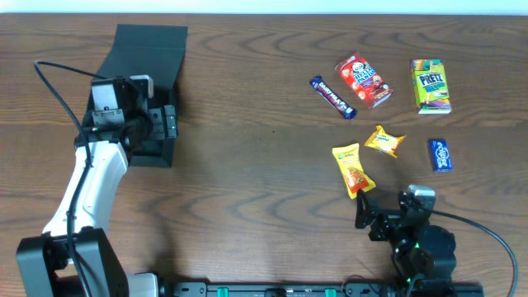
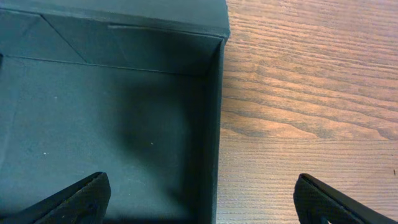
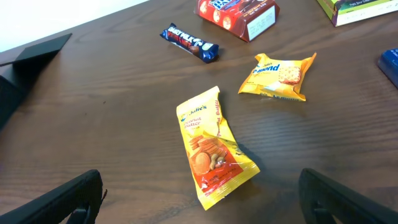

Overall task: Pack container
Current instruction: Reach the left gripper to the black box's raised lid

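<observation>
The dark teal-black container (image 1: 148, 62) stands open at the table's far left, flap lid raised behind it. My left gripper (image 1: 161, 124) is open, its fingers astride the container's right wall (image 2: 214, 124), one over the empty inside, one over the table. My right gripper (image 1: 371, 221) is open and empty near the front edge, just short of a yellow-red Julie's snack packet (image 1: 352, 170), which lies between its fingers in the right wrist view (image 3: 211, 149).
Snacks lie at the right: a yellow cracker packet (image 1: 384, 141), a dark chocolate bar (image 1: 332, 96), a red box (image 1: 363, 81), the green-yellow Pretz box (image 1: 431, 85) and a small blue packet (image 1: 440, 154).
</observation>
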`<state>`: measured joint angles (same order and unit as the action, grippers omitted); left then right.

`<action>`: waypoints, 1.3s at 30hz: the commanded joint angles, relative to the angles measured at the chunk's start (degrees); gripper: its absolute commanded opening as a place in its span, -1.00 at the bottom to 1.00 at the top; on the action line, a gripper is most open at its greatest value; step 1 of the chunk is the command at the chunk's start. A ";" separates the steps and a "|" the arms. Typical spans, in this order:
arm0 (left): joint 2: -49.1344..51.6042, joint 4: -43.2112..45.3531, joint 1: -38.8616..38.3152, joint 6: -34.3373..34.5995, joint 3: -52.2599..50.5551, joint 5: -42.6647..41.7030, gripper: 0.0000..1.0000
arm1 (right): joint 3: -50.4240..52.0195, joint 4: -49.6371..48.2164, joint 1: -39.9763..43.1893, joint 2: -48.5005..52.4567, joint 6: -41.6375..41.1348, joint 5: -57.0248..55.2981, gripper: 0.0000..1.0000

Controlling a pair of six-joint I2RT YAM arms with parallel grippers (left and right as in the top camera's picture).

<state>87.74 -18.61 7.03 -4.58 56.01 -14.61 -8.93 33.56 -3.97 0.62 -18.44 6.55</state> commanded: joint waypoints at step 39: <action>8.72 3.65 -18.67 17.94 1.49 2.62 -0.88 | 0.20 0.07 -0.02 -0.31 0.24 -0.72 0.98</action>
<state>96.27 -15.42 -9.10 9.13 56.03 -10.37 -8.93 33.56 -3.97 0.62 -18.44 6.55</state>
